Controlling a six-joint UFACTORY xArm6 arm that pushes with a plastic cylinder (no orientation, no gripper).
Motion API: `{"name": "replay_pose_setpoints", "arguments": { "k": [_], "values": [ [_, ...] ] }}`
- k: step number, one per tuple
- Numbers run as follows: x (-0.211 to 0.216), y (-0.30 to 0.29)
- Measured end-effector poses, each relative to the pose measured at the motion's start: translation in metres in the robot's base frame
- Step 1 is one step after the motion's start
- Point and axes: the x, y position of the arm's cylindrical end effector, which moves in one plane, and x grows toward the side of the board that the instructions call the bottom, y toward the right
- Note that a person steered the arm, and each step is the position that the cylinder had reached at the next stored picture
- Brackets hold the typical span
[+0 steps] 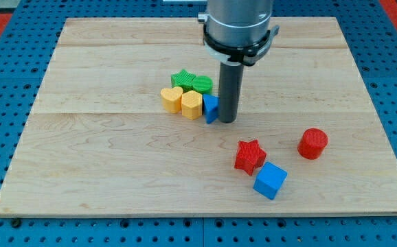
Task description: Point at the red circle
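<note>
My tip (227, 121) is seen resting on the wooden board (102, 171), just right of a blue block (211, 108) whose shape is half hidden by the rod; the two appear to be touching. No pincer is carried by the arm, only the straight dark rod, so nothing is grasped or clenched.

To the left of the blue block a tight cluster is found: a yellow hexagon-like block (191, 104) beside it, a yellow heart (172, 99) further left, and behind these, on the far side, a green star (183, 79) and a green round block (202, 85).

The red circle (312, 143) is placed well apart from my tip, to the right and nearer. Between them, lower down, a red star (250, 156) is set, with a blue cube (270, 180) just beside it on the near right.
</note>
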Motion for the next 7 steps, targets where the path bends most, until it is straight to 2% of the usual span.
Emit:
{"name": "replay_pose_setpoints", "arguments": {
  "k": [1, 3, 4, 7],
  "values": [
    [0.001, 0.003],
    [-0.047, 0.162],
    [-0.047, 0.211],
    [-0.048, 0.212]
  ]
}}
